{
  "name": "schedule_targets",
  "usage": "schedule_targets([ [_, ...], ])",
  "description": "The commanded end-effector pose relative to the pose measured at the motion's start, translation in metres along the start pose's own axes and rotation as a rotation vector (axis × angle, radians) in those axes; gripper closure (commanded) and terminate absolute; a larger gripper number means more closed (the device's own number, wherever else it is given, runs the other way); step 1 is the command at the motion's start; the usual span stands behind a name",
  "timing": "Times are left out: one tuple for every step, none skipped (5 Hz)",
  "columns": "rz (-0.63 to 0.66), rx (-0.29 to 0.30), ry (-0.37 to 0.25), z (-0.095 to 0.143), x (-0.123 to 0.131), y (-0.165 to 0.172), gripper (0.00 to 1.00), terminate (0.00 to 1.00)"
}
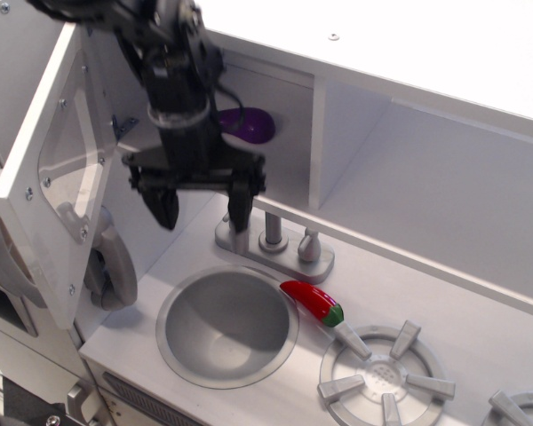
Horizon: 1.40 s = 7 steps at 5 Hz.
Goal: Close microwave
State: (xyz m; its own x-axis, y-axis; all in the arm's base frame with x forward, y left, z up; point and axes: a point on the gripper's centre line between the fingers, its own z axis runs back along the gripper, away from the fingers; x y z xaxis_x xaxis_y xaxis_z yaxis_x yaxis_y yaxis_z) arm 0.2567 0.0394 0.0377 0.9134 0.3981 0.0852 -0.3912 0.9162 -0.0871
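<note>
The microwave [275,106] is a white box compartment at the upper left of the toy kitchen. Its white door [49,173] with a clear window stands swung wide open to the left, edge-on toward me. A purple object [249,124] lies inside the compartment. My gripper [202,209] hangs in front of the compartment opening, above the sink's far edge, to the right of the door. Its two black fingers are spread apart and hold nothing. It does not touch the door.
A round grey sink [226,327] lies below the gripper, with a grey tap set [275,241] behind it. A red chili pepper [313,303] lies right of the sink. Grey burners [386,377] sit at lower right. A doorless white shelf [426,186] is right of the microwave.
</note>
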Motion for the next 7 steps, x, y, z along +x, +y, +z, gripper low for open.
schedule_targets([
  [-0.003, -0.133, -0.070, 0.093, 0.003, 0.005, 0.00, 0.00],
  [0.017, -0.137, -0.061, 0.124, 0.005, 0.029, 0.00, 0.00],
  [0.020, -0.180, -0.076, 0.146, 0.008, 0.047, 0.00, 0.00],
  [0.029, -0.267, -0.071, 0.178, 0.010, 0.067, 0.00, 0.00],
  [0.043, -0.202, -0.079, 0.177, 0.008, 0.084, 0.00, 0.00],
  [0.011, -0.100, -0.097, 0.152, -0.002, 0.102, 0.00, 0.00],
  [0.019, -0.038, -0.090, 0.134, -0.006, 0.110, 0.00, 0.00],
])
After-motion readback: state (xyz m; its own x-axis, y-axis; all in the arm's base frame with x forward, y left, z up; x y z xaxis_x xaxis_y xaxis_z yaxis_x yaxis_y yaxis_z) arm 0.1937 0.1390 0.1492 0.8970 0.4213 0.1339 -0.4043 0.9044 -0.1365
